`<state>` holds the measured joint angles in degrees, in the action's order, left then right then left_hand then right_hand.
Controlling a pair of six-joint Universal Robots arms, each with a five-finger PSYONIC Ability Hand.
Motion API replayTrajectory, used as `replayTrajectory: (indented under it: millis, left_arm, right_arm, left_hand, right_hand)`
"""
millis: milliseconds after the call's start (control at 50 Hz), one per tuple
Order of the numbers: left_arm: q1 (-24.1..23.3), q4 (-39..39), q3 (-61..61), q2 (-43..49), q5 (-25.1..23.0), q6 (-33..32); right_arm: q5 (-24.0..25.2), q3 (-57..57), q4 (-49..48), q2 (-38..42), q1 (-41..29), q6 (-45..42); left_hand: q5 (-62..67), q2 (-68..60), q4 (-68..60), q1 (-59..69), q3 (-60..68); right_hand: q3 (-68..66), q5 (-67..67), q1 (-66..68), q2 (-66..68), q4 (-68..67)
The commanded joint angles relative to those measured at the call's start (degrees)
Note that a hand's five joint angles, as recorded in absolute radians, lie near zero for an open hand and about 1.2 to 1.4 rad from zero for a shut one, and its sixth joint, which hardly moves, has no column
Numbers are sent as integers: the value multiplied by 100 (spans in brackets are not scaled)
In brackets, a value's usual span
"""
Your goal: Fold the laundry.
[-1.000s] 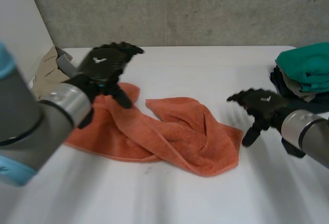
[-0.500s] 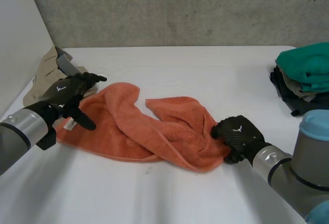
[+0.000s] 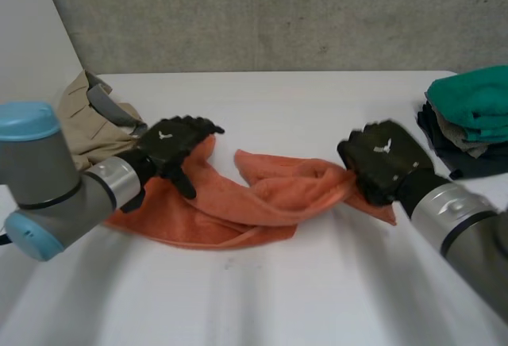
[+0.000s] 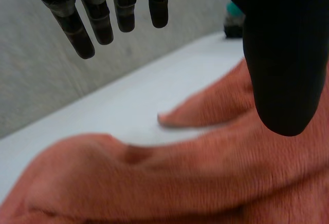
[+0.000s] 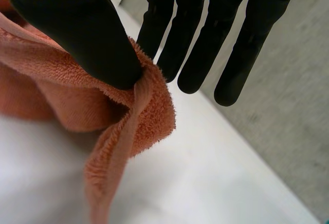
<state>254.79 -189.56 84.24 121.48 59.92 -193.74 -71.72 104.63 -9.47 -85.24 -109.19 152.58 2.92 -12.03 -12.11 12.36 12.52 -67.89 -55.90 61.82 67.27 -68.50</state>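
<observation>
Table (image 3: 278, 298) stretches white and wide, and across its middle lies the orange towel (image 3: 254, 203), bunched and twisted like a rope, its right end raised off the surface. A beige garment (image 3: 79, 120) sits heaped just beside the towel's left end, and a folded stack (image 3: 472, 108) waits well apart at the right edge.

The left hand (image 3: 171, 144) hovers over the towel's left end, fingers (image 4: 77, 34) straight and spread, nothing in them. The right hand (image 3: 381, 159) has the right end: thumb (image 5: 77, 34) pressing a thin fold of hem against straight fingers (image 5: 205, 49).

And there's the danger: that pinch looks shallow, right on the edge, so a hard pull could slide the terry out. With nothing pinning the left end, a pull to the right likely drags the whole twist across the table instead of spreading it. The left hand could also snag the beige garment as it closes. A loose corner (image 5: 100, 183) dangles below the pinch, ready to tuck under.
</observation>
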Motion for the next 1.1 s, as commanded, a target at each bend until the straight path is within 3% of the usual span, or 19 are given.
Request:
replayTrajectory:
  millis: [20,80,160,180,200,300,360,480,560,640,760,980,1100]
  left_arm:
    - [-157,1024,-908,815,177,-1050]
    - [-219,1315,-1172,1000,283,-1209]
    - [-290,1615,-1542,1203,459,-1298]
    - [-316,1589,-1690,1229,563,-1289]
    - [-333,1545,-1762,1238,634,-1280]
    - [-395,747,-2429,1089,1301,-1105]
    - [-439,-97,-2904,861,1697,-789]
    - [-509,-1687,-3651,448,1795,1]
    - [-571,-2085,-3749,202,1830,232]
    - [-580,-2112,-3442,-115,2032,231]
    - [-545,-2112,-2169,-756,2427,284]
    - [-966,-2226,1433,-1162,1883,416]
    - [-993,-1770,2297,-1196,1874,442]
  right_arm:
    - [317,-346,349,-826,231,579]
    - [370,-513,367,-1038,346,869]
    - [352,-795,253,-837,416,1124]
    - [326,-934,227,-645,416,1160]
    - [308,-1014,218,-538,416,1160]
    - [-60,-1778,209,357,258,985]
    - [-534,-2603,191,964,170,826]
    - [-1597,-4299,-570,1712,-111,887]
    - [-1941,-4636,-1667,1748,-155,1115]
    - [-1916,-4584,-2638,1695,-199,1222]
    - [-1679,-4136,-2542,1546,-208,1239]
    - [-756,-1781,-1725,1659,-6,1064]
    - [-518,-936,-1602,2055,310,484]
  left_hand:
    - [167,-255,-248,223,206]
    - [719,-807,-799,775,758]
    - [4110,-4199,-4191,4166,4150]
    - [6085,-6173,-6166,6141,6124]
    - [6702,-6791,-6783,6758,6742]
    - [6708,-6797,-6789,6764,6748]
    - [6708,-6797,-6789,6764,6748]
    - [6708,-6797,-6789,6764,6748]
    - [6708,-6797,-6789,6764,6748]
    - [6708,-6797,-6789,6764,6748]
    - [6708,-6797,-6789,6764,6748]
    - [6708,-6797,-6789,6764,6748]
    - [5703,-5791,-5783,5759,5742]
  right_hand:
    - [-1211,-1410,1818,1273,-1150]
    - [-1211,-1410,1818,1273,-1150]
    - [-1211,-1410,1818,1273,-1150]
    - [-1211,-1410,1818,1273,-1150]
    - [-1211,-1410,1818,1273,-1150]
    - [-1211,-1410,1818,1273,-1150]
    - [-1211,-1410,1818,1273,-1150]
    - [-1211,-1410,1818,1273,-1150]
    - [-1211,-1410,1818,1273,-1150]
    - [-1211,-1410,1818,1273,-1150]
    - [-1211,-1410,1818,1273,-1150]
    - [-1211,-1410,1818,1273,-1150]
    - [-1211,-1410,1818,1273,-1150]
